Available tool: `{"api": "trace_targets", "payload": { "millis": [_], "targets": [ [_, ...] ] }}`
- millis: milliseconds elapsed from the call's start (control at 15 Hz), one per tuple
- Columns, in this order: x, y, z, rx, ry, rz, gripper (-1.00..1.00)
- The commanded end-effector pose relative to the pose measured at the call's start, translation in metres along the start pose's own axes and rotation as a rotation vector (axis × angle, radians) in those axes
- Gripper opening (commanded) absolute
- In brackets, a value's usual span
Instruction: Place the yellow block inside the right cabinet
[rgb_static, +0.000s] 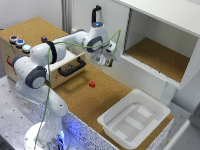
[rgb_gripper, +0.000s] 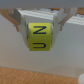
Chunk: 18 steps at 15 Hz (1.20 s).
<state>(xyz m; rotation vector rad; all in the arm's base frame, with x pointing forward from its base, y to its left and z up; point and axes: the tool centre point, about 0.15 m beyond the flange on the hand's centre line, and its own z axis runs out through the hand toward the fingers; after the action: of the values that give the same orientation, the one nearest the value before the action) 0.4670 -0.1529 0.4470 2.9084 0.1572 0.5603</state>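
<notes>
The yellow block (rgb_gripper: 39, 37), a small cube marked with black letters, fills the middle of the wrist view, clamped between my two fingers (rgb_gripper: 20, 22). In the exterior view my gripper (rgb_static: 108, 61) hangs in the air above the cork counter, just off the open front of the right cabinet (rgb_static: 160, 56), a white box with a cork-brown floor on the exterior view's right. The block itself is too small to make out there. The gripper is shut on the block.
A small red cube (rgb_static: 92, 84) lies on the cork counter below the arm. A wooden drawer box with a black handle (rgb_static: 71, 69) stands at the exterior view's left. A white plastic bin (rgb_static: 134, 120) sits at the counter's near end.
</notes>
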Motion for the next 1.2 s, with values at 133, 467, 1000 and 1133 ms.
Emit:
{"api": "trace_targets", "payload": {
  "millis": [133,467,1000,1133],
  "targets": [
    [0.085,0.066,0.035,0.044,0.044,0.011,-1.0],
    [0.122,0.083,0.053,0.059,0.105,0.036,-1.0],
    [0.175,0.101,0.053,0.081,0.196,0.041,-1.0],
    [0.178,0.102,0.057,0.088,0.198,0.039,-1.0]
  ]
}}
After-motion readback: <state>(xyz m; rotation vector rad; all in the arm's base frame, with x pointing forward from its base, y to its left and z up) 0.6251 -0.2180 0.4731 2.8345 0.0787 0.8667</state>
